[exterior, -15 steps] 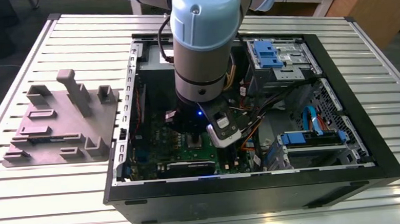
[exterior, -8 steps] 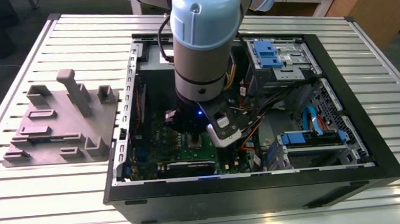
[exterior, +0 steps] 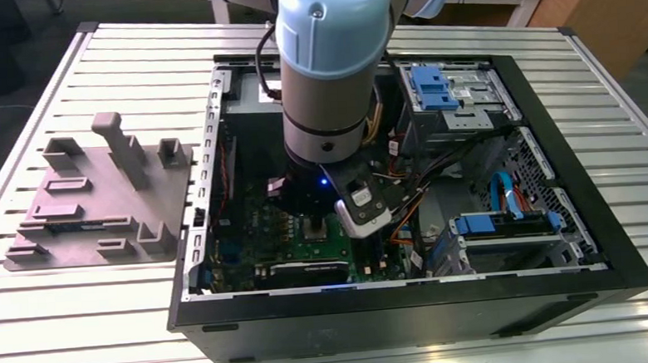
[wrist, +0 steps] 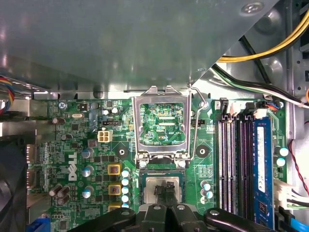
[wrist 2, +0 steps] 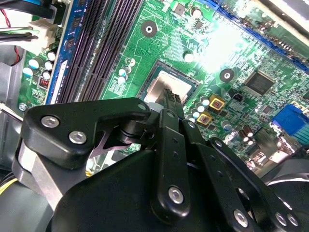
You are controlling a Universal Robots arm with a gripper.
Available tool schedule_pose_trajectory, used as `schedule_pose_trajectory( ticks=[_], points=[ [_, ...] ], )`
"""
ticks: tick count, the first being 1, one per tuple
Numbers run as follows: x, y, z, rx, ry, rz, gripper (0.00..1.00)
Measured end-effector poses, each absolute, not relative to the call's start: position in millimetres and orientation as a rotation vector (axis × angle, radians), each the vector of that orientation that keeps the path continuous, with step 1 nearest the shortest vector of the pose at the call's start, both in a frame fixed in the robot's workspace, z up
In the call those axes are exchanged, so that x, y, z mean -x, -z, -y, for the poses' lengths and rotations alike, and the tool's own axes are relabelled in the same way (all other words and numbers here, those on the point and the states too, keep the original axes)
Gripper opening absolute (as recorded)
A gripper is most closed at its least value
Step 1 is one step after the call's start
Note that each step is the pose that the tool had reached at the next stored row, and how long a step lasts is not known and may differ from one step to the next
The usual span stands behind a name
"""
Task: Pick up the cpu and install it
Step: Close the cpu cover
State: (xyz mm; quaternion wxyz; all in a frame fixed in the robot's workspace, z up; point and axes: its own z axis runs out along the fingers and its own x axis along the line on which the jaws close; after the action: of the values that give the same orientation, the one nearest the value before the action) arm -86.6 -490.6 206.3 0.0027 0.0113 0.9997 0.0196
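Arm (exterior: 325, 82) reaches down into open case (exterior: 420, 309). Gripper (exterior: 317, 227) sits toward 8 o'clock of case middle in exterior view, low over motherboard (exterior: 266, 234). Grey fixture (exterior: 92, 202) on table at case's 9 o'clock.

In both wrist views, cpu (wrist: 150, 189) (wrist 2: 157, 89) lies flat in socket, silver top up. Socket cover (wrist: 161, 121) is swung open, standing beside it. Gripper (wrist: 166, 192) (wrist 2: 173, 99) narrow: fingers nearly together, tips at middle of cpu top, nothing seen between them.

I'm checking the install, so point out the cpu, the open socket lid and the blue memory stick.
cpu (wrist: 150, 189), first wrist view, bare metal top.
socket lid (wrist: 137, 125), first wrist view, side bar of its frame.
memory stick (wrist: 260, 164), first wrist view, middle of its blue edge.
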Motion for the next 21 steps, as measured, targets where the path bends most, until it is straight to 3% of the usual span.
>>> schedule_pose_trajectory(
  ticks=[21],
  points=[
    [87, -218, 491, -0.036, -0.062, -3.135, 0.1]
  ],
)
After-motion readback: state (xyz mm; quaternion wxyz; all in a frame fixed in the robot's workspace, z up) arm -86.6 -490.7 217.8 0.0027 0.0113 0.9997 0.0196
